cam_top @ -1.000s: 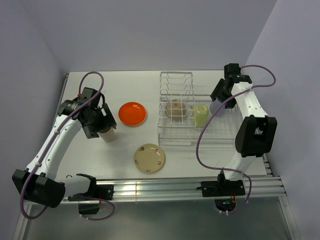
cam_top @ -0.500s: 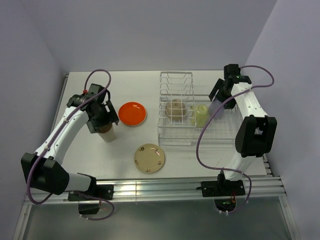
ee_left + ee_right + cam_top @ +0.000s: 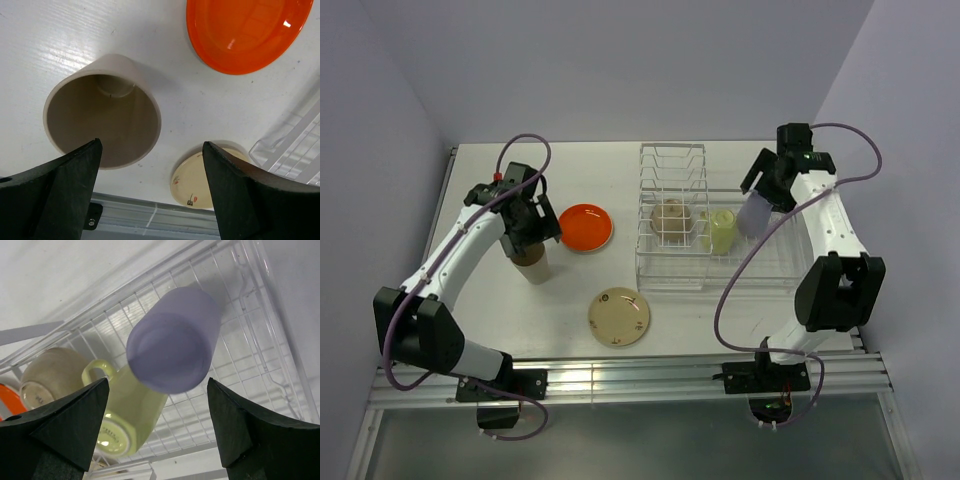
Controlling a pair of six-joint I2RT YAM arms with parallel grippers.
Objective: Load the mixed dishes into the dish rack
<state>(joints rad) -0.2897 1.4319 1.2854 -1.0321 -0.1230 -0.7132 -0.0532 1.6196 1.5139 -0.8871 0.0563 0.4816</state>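
Toward the left edge of the table [image 3: 500, 170], the left gripper [image 3: 151, 145] hangs directly over the tan cup [image 3: 102, 125], which stands upright on the white surface with its open mouth facing up. Its fingers [image 3: 65, 195] are spread wide on either side of the cup. A clear gap shows on one side, and nothing is gripped. Just beside the cup, toward the middle of the table, lies the orange plate [image 3: 585, 227]. The cream-yellow saucer [image 3: 619, 316] rests nearer the front edge, apart from both.

On the right half of the table stands the clear wire dish rack [image 3: 670, 170], its upright plate slots at the far end and the rectangular basket section stretching toward the right edge. The off-white bowl [image 3: 672, 218] sits in the rack below the slots. The pale yellow-green cup [image 3: 125, 415] stands upside down next to it, handle pointing toward the bowl.

The right gripper [image 3: 157, 382] is above the basket section with its jaws released. The lavender cup [image 3: 175, 347] is below them, base up and tilted, with open space between it and each finger. It is over the basket wires just beside the yellow-green cup. Whether it rests on the wires cannot be told.
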